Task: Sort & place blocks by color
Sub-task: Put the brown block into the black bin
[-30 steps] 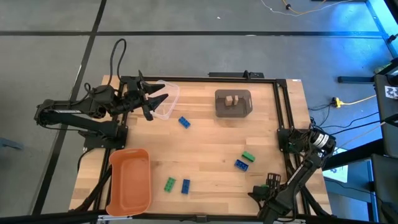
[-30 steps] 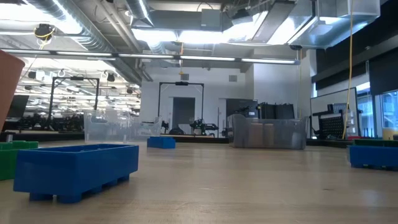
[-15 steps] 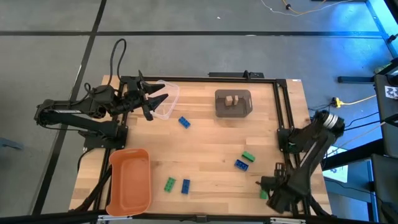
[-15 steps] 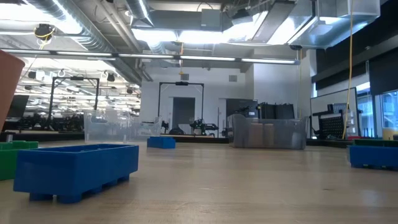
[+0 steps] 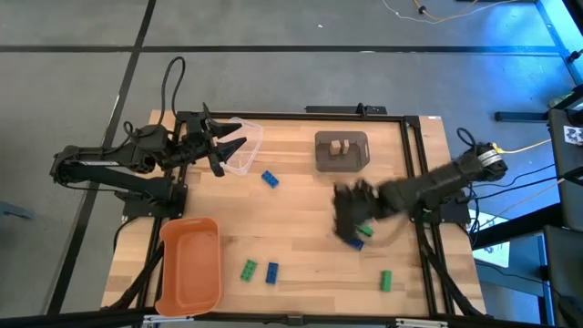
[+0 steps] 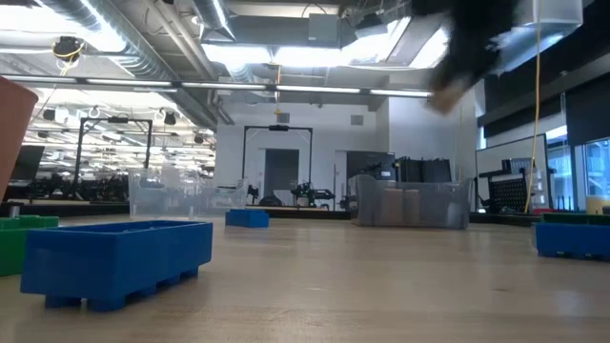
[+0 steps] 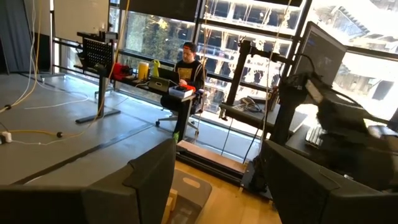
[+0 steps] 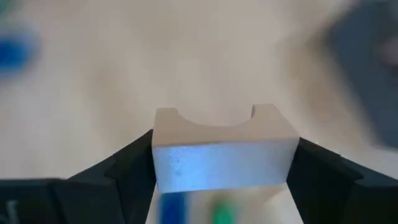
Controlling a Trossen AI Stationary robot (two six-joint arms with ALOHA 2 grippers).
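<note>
- Your right gripper (image 5: 351, 217) hangs over the middle-right of the table, pinching a pale tan block (image 8: 224, 152) between its two fingers (image 8: 124, 171).
- The held block lies with its long axis running finger to finger, across the gripper; a shallow notch in one long edge faces away from the wrist.
- How that axis sits against the table's edges, the high view doesn't settle (the gripper is a smear there).
- The move likely turns on this: the dark grey tray (image 5: 321, 157), already carrying two tan blocks (image 5: 342, 147), sits nearby, toward the far edge from the right gripper and slightly to the robot's left. The right arm is clearly the nearer one.
- Just beneath the gripper lie a blue block (image 5: 357, 242) and a green one beside it; mind them if you lower.
- Your left gripper (image 5: 223, 150) waits at the far left by the clear plastic tub (image 5: 248, 146), fingers spread with nothing between them.
- The remaining blue and green blocks lie scattered on the wood, outside the orange tray (image 5: 191, 264).
</note>
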